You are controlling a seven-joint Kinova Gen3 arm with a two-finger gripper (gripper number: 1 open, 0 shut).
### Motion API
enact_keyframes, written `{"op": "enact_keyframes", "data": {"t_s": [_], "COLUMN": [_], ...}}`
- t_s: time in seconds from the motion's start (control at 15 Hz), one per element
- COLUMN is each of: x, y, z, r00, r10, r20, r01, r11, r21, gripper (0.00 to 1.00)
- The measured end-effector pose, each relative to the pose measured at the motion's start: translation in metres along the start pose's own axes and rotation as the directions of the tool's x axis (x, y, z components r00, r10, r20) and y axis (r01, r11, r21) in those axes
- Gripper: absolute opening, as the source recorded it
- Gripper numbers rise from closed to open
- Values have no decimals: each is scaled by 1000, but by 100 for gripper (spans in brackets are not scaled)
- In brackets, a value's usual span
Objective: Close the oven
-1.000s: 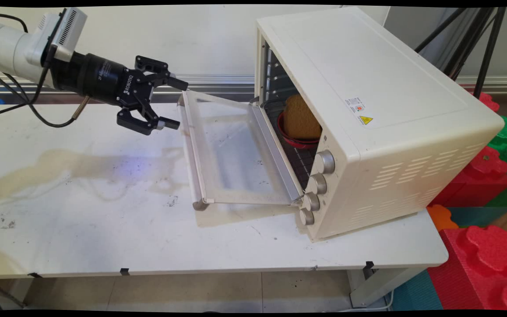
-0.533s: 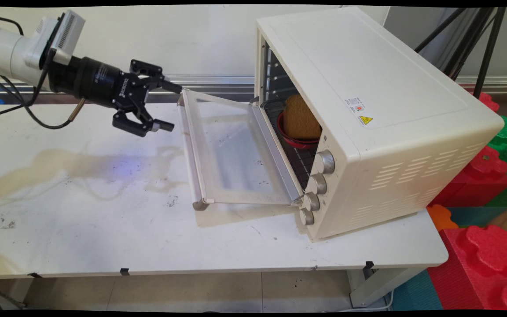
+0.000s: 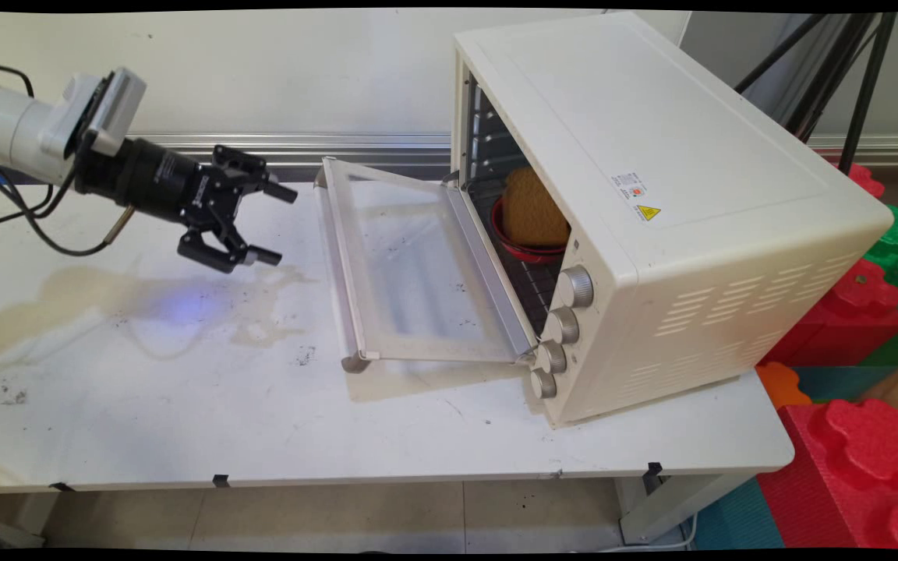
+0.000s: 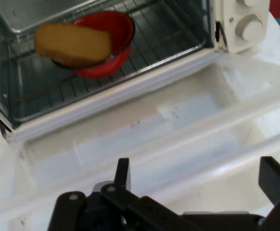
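A cream toaster oven (image 3: 652,195) stands on the table with its glass door (image 3: 410,273) folded down flat. On the wire rack inside sits a red bowl (image 3: 523,241) with a slice of brown bread (image 3: 535,209) leaning in it; the hand view shows the bowl (image 4: 106,33) and the bread (image 4: 72,44) past the door (image 4: 169,130). My gripper (image 3: 275,224) hovers open and empty above the table, left of the door's handle edge, pointing toward the oven. In the hand view my gripper (image 4: 197,175) shows one finger at each side of the frame's lower part.
Several knobs (image 3: 562,327) line the oven's front right side. Brownish stains (image 3: 145,288) spread over the white table (image 3: 184,405) below the gripper. Red and green foam blocks (image 3: 862,312) are stacked past the table's right end, with black tripod legs (image 3: 846,70) behind.
My gripper has drawn back to the left and dropped lower, away from the door's handle edge. It stays open. The oven, door, bowl and bread have not moved.
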Motion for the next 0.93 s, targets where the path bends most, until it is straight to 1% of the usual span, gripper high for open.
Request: {"op": "enact_keyframes", "data": {"t_s": [0.2,0.53,0.73,0.93], "x": [-20,-52,-68,-78], "y": [4,7,9,11], "z": [3,14,22,29], "r00": [999,995,991,989], "r10": [-20,-59,-79,-90], "r20": [32,83,104,117], "r01": [21,62,83,96], "r11": [1000,997,996,994], "r21": [-19,-35,-40,-45], "gripper": [100,100,100,100]}}
